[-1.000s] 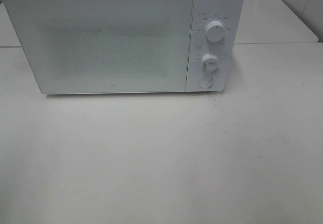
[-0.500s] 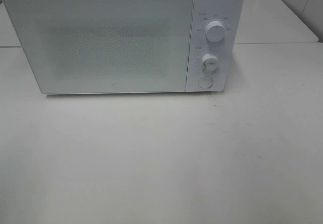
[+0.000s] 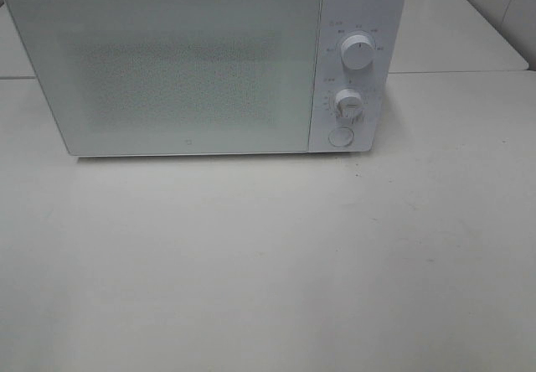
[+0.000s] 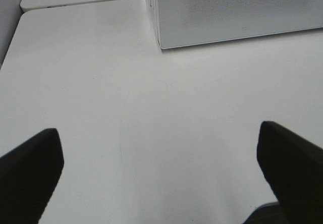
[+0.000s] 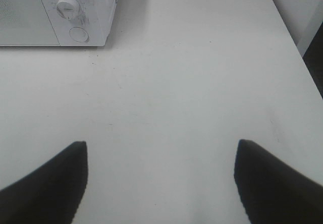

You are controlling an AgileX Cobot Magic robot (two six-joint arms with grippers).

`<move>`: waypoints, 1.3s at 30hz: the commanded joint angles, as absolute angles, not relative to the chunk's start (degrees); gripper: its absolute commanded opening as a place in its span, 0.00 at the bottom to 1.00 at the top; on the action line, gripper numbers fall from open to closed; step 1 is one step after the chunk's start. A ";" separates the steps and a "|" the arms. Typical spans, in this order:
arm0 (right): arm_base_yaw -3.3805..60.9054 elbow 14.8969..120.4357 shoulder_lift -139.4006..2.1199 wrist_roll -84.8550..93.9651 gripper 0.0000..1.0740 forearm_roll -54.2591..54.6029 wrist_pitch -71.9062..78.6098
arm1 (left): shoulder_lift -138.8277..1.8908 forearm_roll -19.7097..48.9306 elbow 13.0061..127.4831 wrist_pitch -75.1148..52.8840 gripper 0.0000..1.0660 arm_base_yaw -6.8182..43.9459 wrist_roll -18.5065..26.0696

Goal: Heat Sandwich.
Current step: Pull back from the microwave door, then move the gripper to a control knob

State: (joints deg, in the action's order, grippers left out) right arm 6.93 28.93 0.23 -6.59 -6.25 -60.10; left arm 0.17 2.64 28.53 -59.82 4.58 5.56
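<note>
The sandwich is out of view in every frame. A white microwave (image 3: 205,62) stands at the back of the table with its door shut. Two round knobs (image 3: 358,54) and a round button (image 3: 340,136) sit on its right panel. My left gripper (image 4: 159,158) is open over bare table, well short of the microwave's lower left corner (image 4: 161,45). My right gripper (image 5: 160,176) is also open with nothing between its fingers, and the microwave's knob panel (image 5: 75,12) lies far ahead of it. Neither arm shows in the exterior high view.
The white table (image 3: 268,263) stretches in front of the microwave. A seam (image 3: 452,72) joins it to another table behind. The table's right edge (image 5: 298,52) drops off beside a pale wall.
</note>
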 commanded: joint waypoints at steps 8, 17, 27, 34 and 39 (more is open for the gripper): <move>6.65 28.93 1.78 -6.36 0.71 -6.42 -59.53 | 1.78 2.86 28.36 -58.90 0.95 4.47 5.61; 6.65 28.93 1.78 -6.36 0.71 -6.42 -59.53 | 1.78 2.86 28.36 -58.90 0.95 4.47 5.61; 6.65 28.93 1.78 -6.36 0.71 -6.42 -59.53 | 1.78 2.86 28.36 -58.90 0.95 4.47 5.61; 6.65 28.93 1.72 -6.42 0.71 -6.42 -59.53 | 1.78 2.86 28.36 -58.90 0.95 4.47 5.61; 6.65 29.62 1.32 -6.42 0.71 -6.47 -59.07 | 1.78 2.86 28.36 -58.90 0.95 4.47 5.61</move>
State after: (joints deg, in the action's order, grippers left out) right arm 6.93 28.93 0.23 -6.59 -6.25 -60.10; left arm 0.23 2.64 28.53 -59.82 4.58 5.56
